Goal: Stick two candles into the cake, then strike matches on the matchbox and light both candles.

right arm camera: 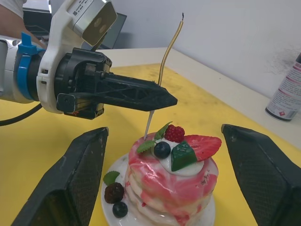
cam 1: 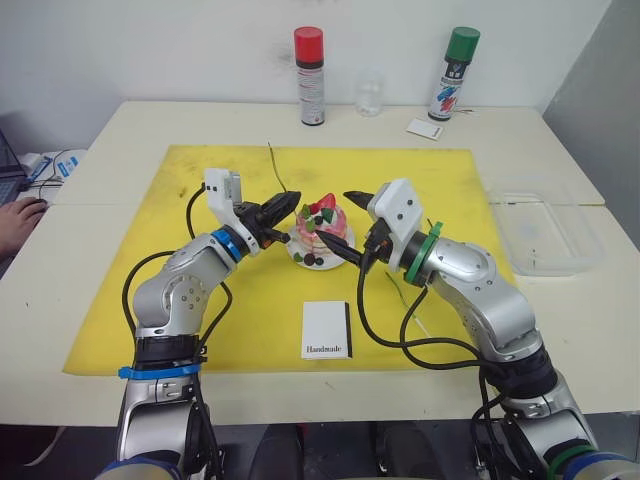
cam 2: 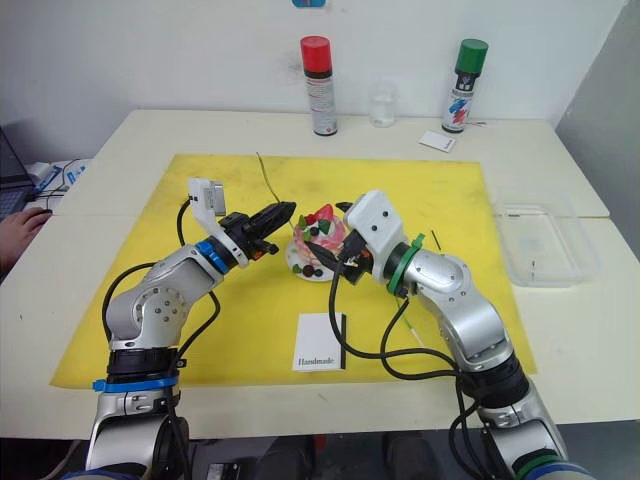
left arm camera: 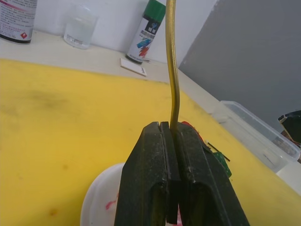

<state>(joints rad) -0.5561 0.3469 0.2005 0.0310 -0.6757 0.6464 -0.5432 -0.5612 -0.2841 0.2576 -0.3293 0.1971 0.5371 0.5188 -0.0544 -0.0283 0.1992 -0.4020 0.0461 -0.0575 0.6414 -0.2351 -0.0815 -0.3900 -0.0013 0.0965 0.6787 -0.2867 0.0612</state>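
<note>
Left gripper [right arm camera: 162, 100] is clamping the first candle [right arm camera: 168, 49] above the cake [right arm camera: 171, 181]; right gripper [cam 1: 343, 220] is waiting spread around it. Next: pressing the whitish tip straight down.

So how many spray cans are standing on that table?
2. The red-capped spray can stands at the table's far edge, left of a clear glass. The green-capped spray can stands right of that glass, beside a small white card.

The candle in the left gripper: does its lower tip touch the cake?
Cannot tell. In the right wrist view the candle tip reaches the cake top behind a leaf, held by the left gripper.
</note>
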